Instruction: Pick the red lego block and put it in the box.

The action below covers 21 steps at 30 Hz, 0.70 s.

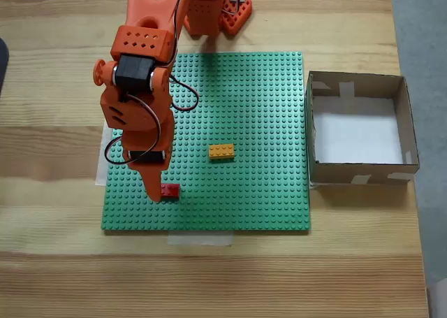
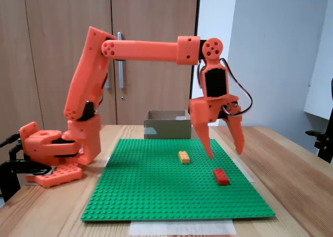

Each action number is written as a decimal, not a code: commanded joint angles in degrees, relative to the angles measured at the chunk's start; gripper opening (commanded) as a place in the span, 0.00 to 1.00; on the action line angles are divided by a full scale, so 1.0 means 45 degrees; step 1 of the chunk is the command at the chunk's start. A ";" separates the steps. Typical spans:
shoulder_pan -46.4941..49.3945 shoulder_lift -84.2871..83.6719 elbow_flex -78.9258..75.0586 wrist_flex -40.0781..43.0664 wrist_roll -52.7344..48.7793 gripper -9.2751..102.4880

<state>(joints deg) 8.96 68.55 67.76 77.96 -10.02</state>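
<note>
Red lego block (image 2: 221, 176) sitting on the green baseplate (image 1: 265, 108), near its front-left corner in the overhead-style fixed view, well apart from the box (image 1: 314, 122) at the right. Light, rigid, hard plastic by the look; probably pressed onto studs, so likely needs a firm pinch across the long smooth sides. Hand (image 2: 225, 152) part open, holding nothing, pointing down, hovering above the block. Upper arm rising steeply, forearm stretched out level. Yellow brick (image 1: 221, 151) lying close by, untouched.
</note>
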 commanded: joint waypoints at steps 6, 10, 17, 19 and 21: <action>0.0020 -0.0313 -0.0117 -0.0605 0.0215 0.33; -0.0039 -0.0371 -0.0059 -0.0684 0.0215 0.33; -0.0293 -0.0508 0.0098 -0.1172 0.0273 0.33; -0.0293 -0.0508 0.0234 -0.1328 0.0254 0.33; -0.0293 -0.0645 0.0332 -0.1426 0.0176 0.33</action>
<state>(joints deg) 7.73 65.39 69.52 72.25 -9.05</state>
